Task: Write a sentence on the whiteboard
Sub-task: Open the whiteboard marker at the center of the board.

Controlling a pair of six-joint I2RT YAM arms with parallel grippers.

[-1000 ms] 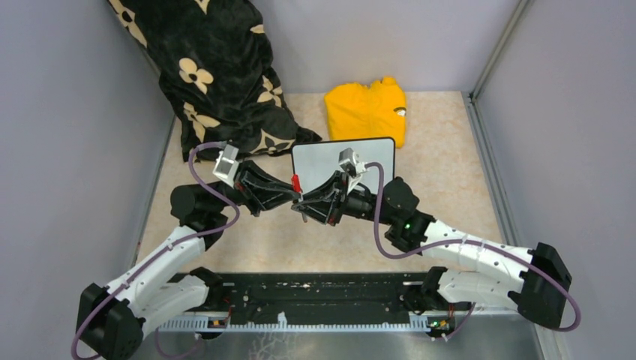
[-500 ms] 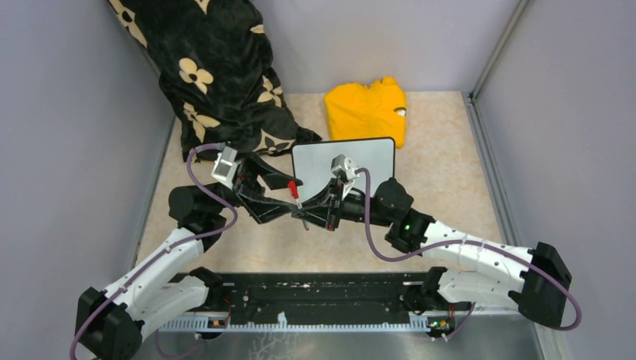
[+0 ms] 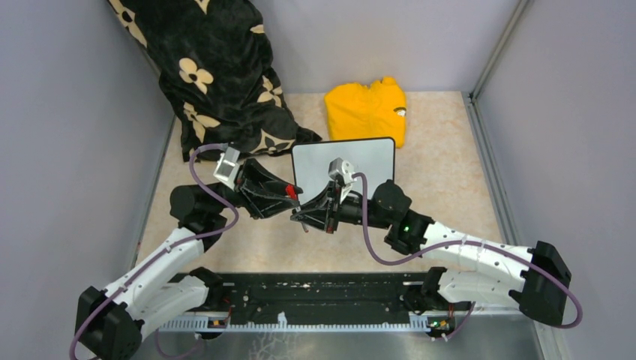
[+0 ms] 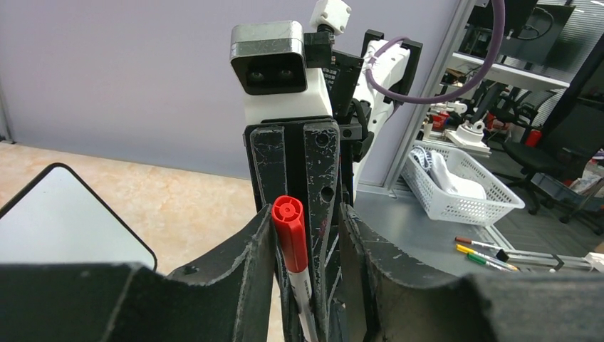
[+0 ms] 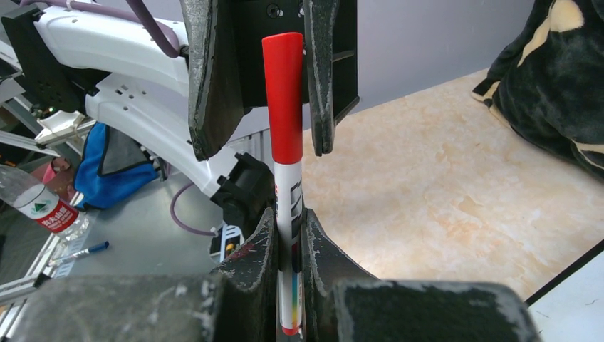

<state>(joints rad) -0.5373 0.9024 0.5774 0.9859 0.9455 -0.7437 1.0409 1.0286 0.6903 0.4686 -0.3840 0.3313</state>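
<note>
— Where is the whiteboard [image 3: 371, 154] found?
— On the table [image 3: 450, 172], just behind both grippers.
— And the marker [image 5: 288, 192]?
— Clamped by the right gripper [image 5: 288, 224]; its cap [image 5: 283, 92] is flanked by the parted jaws of the left gripper [image 4: 306, 221].

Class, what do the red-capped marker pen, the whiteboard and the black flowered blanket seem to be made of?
The slim red-capped marker pen: probably smooth plastic, as its cap shows a soft sheen.
The small black-rimmed whiteboard: a hard, smooth white surface, even and flat; its core is unclear.
The black cream-flowered blanket: apparently plush fleece, fuzzy and folding softly.
</note>
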